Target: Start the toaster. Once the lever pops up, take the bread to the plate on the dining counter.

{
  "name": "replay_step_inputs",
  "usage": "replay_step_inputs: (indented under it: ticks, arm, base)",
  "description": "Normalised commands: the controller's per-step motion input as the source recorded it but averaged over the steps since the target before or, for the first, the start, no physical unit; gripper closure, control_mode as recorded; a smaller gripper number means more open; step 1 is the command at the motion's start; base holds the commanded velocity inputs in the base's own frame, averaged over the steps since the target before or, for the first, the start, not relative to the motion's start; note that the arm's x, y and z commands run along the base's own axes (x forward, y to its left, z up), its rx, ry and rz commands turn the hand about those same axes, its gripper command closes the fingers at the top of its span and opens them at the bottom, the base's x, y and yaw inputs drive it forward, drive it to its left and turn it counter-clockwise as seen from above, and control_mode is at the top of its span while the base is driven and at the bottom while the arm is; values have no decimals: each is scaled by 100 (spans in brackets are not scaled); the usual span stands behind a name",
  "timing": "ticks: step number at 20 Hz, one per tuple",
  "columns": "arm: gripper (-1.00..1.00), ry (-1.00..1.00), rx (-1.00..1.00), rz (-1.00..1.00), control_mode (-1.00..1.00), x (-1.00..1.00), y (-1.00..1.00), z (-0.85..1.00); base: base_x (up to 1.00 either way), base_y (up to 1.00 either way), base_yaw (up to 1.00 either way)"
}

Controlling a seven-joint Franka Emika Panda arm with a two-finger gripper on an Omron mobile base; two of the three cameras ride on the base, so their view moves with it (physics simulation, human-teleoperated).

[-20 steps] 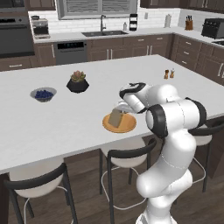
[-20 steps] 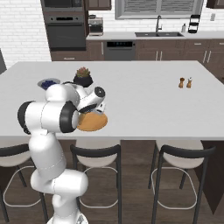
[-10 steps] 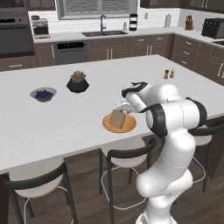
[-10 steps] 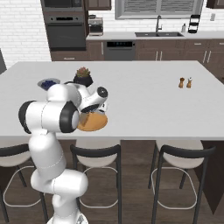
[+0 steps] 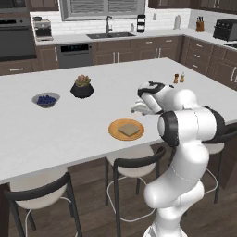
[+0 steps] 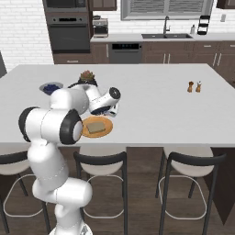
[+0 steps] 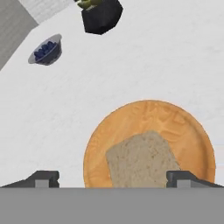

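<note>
The bread [image 7: 142,162] lies flat on the orange plate [image 7: 144,116], loose from the fingers. My gripper [image 7: 113,178] hangs just above it, open, one fingertip on each side of the slice. From the left base view the bread [image 5: 129,130] rests on the plate [image 5: 114,128] near the front edge of the dining counter [image 5: 69,132], with the gripper [image 5: 138,109] slightly above and to its right. The right base view shows the bread [image 6: 95,127], plate [image 6: 107,130] and gripper [image 6: 113,110]. A dark boxy toaster [image 5: 226,29] stands on the far back counter; its lever is too small to make out.
A grey bowl of blueberries [image 5: 46,99] and a black potted plant [image 5: 82,87] stand on the counter to the left. Salt and pepper shakers [image 5: 178,77] are at the far right. Bar stools [image 5: 134,166] line the near side below the counter edge.
The gripper has opened and let go of the bread. The slice, held tilted over the plate before, now lies flat on it. The hand has lifted a little.
</note>
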Motion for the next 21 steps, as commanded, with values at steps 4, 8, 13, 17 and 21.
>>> replay_step_inputs:
  ticks: [4, 8, 13, 17, 21]
  arm:
    - [-100, -38, 2, 1, -100, -96, -17, 87]
    - [-100, -46, 0, 2, -100, -100, -5, 98]
    - [-100, -43, 0, 1, -100, -100, -10, 100]
    - [-100, -41, -1, 1, -100, -100, -8, 100]
    - [-100, -52, -19, 9, -100, -100, -5, 100]
  base:
    - [0, 0, 0]
    - [0, 0, 0]
    - [0, 0, 0]
    - [0, 0, 0]
    - [0, 0, 0]
